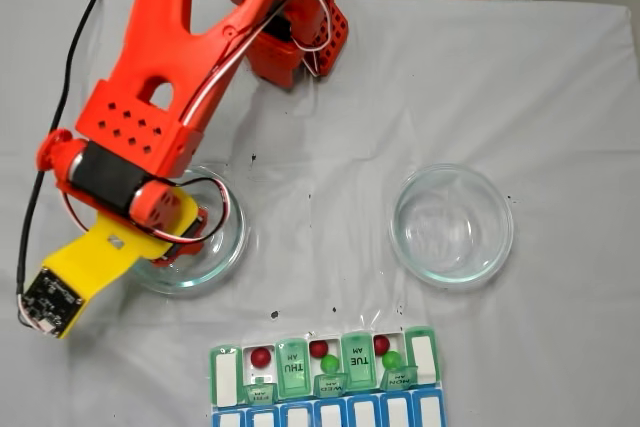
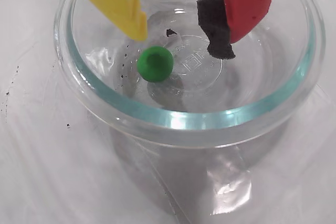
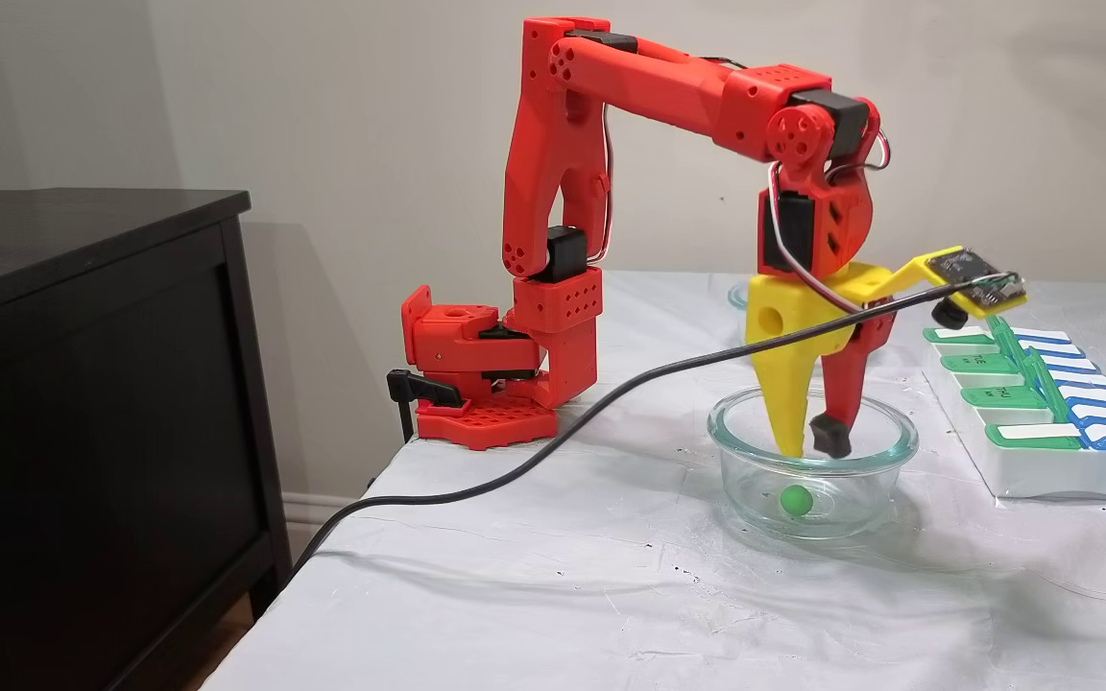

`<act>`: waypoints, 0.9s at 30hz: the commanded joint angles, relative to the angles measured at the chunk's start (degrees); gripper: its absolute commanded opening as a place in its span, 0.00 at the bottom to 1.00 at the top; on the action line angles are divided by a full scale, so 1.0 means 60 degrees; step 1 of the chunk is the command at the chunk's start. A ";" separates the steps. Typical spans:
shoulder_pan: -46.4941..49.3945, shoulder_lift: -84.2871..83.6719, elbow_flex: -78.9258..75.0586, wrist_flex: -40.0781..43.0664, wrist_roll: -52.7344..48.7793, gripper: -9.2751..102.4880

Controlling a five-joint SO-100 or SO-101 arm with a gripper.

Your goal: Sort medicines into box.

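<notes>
Setting: white cloth is spread over the desk point(image 3: 534, 595), with a dark cabinet point(image 3: 83, 403) seen beside it and a plain wall behind.
Arm: the orange arm point(image 3: 649, 86) is bent over a glass bowl point(image 1: 225, 252) at the left of a fixed view.
Tool: the tool point(image 2: 181, 38) is held open inside that bowl, its yellow finger point(image 2: 123, 3) and red, black-padded finger point(image 2: 218, 27) set apart and nothing gripped.
Green ball: one green ball point(image 2: 155, 63) is seen on the bowl's floor, just below the yellow fingertip in the wrist view, untouched.
Second bowl: another glass bowl point(image 1: 452, 224) is seen well to the right.
Box: the pill box point(image 1: 325, 372) lies at the lower edge, some green lids raised.
Sorted: three red balls point(image 1: 261, 356) and two green balls point(image 1: 329, 363) are seen in open compartments.
</notes>
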 commanded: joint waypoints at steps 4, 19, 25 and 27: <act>0.0205 0.0688 -0.0176 -0.0176 -0.0205 0.26; 0.0425 0.0454 -0.0029 -0.0542 -0.0659 0.26; 0.0425 0.0088 -0.0044 -0.0703 -0.0835 0.26; 0.0425 -0.0059 -0.0220 -0.0483 -0.0937 0.26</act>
